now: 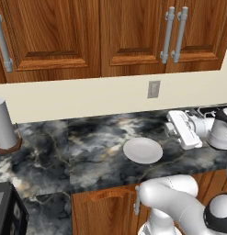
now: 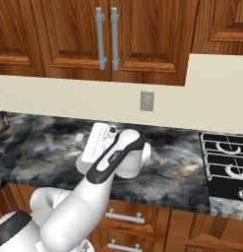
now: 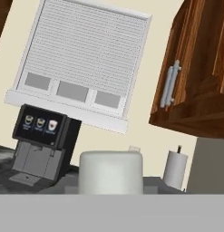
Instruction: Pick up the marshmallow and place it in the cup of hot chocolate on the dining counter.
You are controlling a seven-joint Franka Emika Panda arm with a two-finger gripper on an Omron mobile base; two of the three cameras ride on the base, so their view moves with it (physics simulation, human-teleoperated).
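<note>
— What do we make of the marshmallow [image 3: 111, 172]?

— In the hand view we see a plain white, matte block. It is roughly cylindrical, with a flat top and softly rounded edges, and it sits very close to the camera at the bottom middle of that view.

— And the gripper [image 1: 170, 128]?

— We see it in the left base view, held out sideways above the marbled counter [image 1: 87, 151], just right of the white plate [image 1: 143, 150] and apart from it. The fingertips show on either side of the marshmallow in the hand view. We cannot see the gap itself, but the jaws appear to be closed on the block, which sits right where the tips rise.

— What else do we have around it?

— The counter top is black-and-grey veined stone, glossy, over a wooden base. The plate is flat, round and smooth. A tall white paper-towel roll [image 1: 4, 124] stands on a wooden foot at the far left. Above the cream wall we see panelled wooden cabinets [image 1: 55, 36] with grey bar handles, and a grey wall outlet [image 1: 153, 89]. The right base view shows a black stove [image 2: 224, 165] with white rings. Beyond the marshmallow, the hand view shows a dark coffee machine [image 3: 38, 145] under a window with slatted white blinds [image 3: 81, 59].
</note>
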